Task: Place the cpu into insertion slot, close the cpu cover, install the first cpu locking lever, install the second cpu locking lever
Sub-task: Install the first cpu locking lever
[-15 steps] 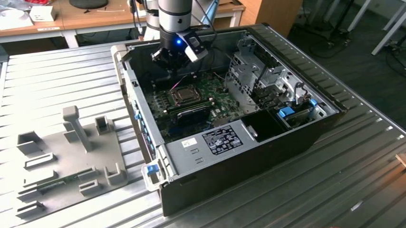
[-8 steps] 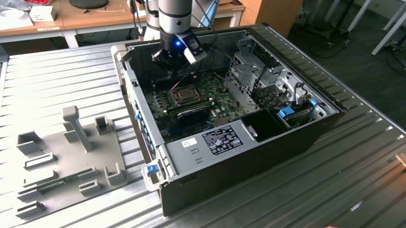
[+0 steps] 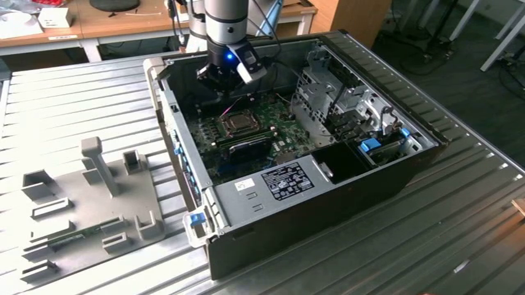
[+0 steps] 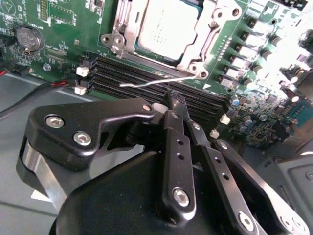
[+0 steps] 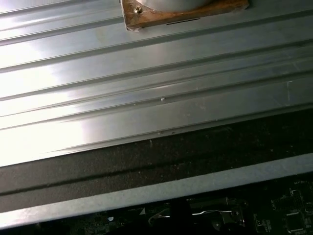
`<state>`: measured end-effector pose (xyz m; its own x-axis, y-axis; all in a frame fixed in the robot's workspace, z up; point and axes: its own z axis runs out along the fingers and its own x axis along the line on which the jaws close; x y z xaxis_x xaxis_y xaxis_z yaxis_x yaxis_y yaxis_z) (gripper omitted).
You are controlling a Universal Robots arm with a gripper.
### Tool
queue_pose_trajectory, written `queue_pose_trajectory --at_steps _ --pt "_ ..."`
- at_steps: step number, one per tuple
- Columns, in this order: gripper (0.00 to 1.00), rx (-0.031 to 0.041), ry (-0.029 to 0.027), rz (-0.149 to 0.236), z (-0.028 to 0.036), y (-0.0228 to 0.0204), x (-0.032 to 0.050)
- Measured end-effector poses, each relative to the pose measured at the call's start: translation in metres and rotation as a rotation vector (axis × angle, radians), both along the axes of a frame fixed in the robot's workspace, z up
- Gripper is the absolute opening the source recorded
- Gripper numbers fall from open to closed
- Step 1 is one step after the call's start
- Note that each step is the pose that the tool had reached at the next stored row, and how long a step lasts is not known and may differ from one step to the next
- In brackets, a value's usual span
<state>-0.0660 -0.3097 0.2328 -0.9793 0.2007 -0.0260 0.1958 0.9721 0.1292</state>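
On the ribbed metal bench [image 3: 74, 92] an open computer case [image 3: 328, 203] is lying on its side, with the arm [image 3: 223, 24] reaching down into it.

The green circuit board [image 3: 279, 132] is lying flat on the case floor, and the insertion slot [image 3: 243, 123] is sitting near the board's middle, just below the arm's end in the exterior view. In the second wrist view the cpu cover [image 4: 191, 61] is lying down flat around the cpu [image 4: 164, 24], which is sitting in the slot with its silver-grey top showing through the cut-out. A thin wire locking lever [image 4: 156, 81] is sticking out from the slot's corner across the black memory slots [image 4: 132, 73]. The jaws are pressing together, gripping nothing, and their tip is hanging just beside the lever; whether it is touching the wire I cannot tell.
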Motion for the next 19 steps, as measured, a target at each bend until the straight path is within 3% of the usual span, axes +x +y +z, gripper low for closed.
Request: queue_pose_trajectory --at_steps 5,11,19 --pt "0.1 0.0019 0.0 -0.006 0.0 -0.0001 0.0004" --pt "0.1 0.0289 0.0002 -0.01 -0.0001 -0.0016 0.0007" --pt "0.1 0.0338 0.0004 -0.032 -0.0023 -0.0028 0.0023"
